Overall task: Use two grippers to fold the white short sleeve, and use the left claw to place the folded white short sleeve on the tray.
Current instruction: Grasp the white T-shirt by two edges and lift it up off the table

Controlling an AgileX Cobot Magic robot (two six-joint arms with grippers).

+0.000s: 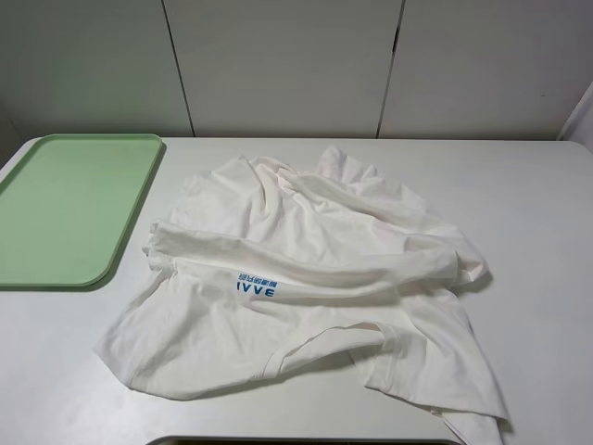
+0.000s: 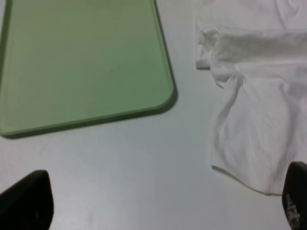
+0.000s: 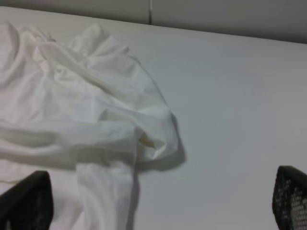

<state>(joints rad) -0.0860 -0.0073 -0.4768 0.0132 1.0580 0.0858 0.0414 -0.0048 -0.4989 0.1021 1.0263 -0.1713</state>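
Left end effector [image 2: 160,208] and right end effector [image 3: 158,211] are hovering, fingers apart and empty, crumpled white cotton T-shirt [image 1: 315,241] lying ahead of both.

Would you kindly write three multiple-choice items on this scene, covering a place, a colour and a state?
1. In the high view, the tray lies where from the white short sleeve? A left; B right; C beneath it.
2. Its lettering is: A red; B blue; C black.
3. The white short sleeve is: A neatly folded; B crumpled; C on the tray.
Answers: 1 A, the tray lies apart, leftward. 2 B, blue print shows. 3 B, wrinkles and loose flaps everywhere.
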